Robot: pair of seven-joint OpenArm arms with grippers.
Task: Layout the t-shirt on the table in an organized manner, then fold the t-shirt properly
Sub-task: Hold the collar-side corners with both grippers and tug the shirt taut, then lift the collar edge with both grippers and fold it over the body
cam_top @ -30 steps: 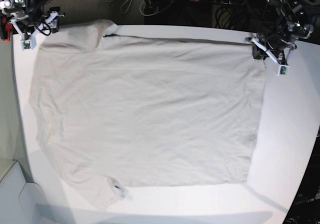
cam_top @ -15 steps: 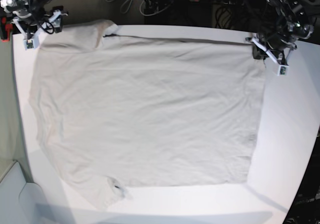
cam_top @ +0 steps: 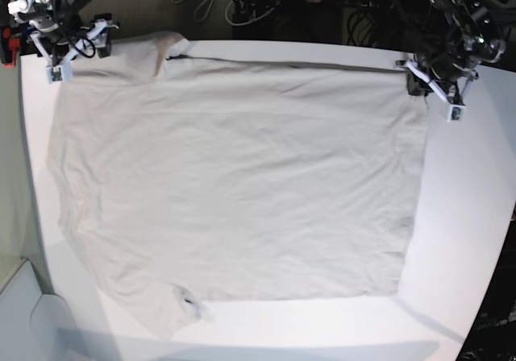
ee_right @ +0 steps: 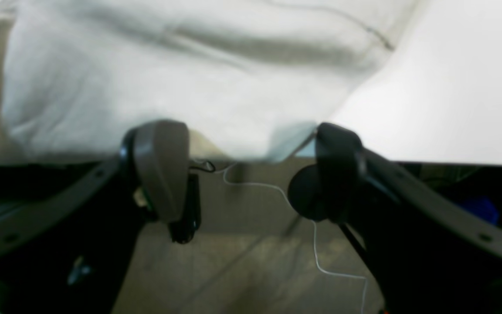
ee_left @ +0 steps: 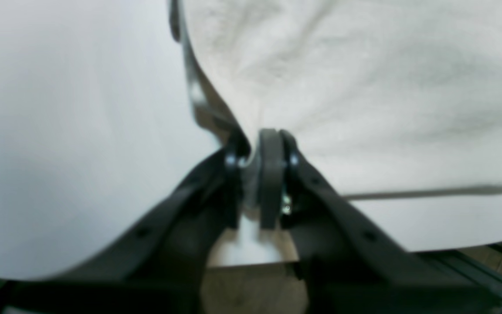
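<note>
T-shirt point(cam_top: 234, 184) spread flat over white table point(cam_top: 472, 216), covering most of it; small dark neck label point(cam_top: 190, 302) at near edge, no writing readable. Left gripper point(ee_left: 259, 144) pinched on the shirt's far corner hem. Right gripper point(ee_right: 242, 170) wide apart, holding nothing, at far table edge beside the sleeve.

Your left gripper point(ee_left: 262, 174) hides the t-shirt point(cam_top: 234, 184) corner it pinches, all blurred. The table point(cam_top: 468, 216) is cut off at the base view's right and bottom edges.
</note>
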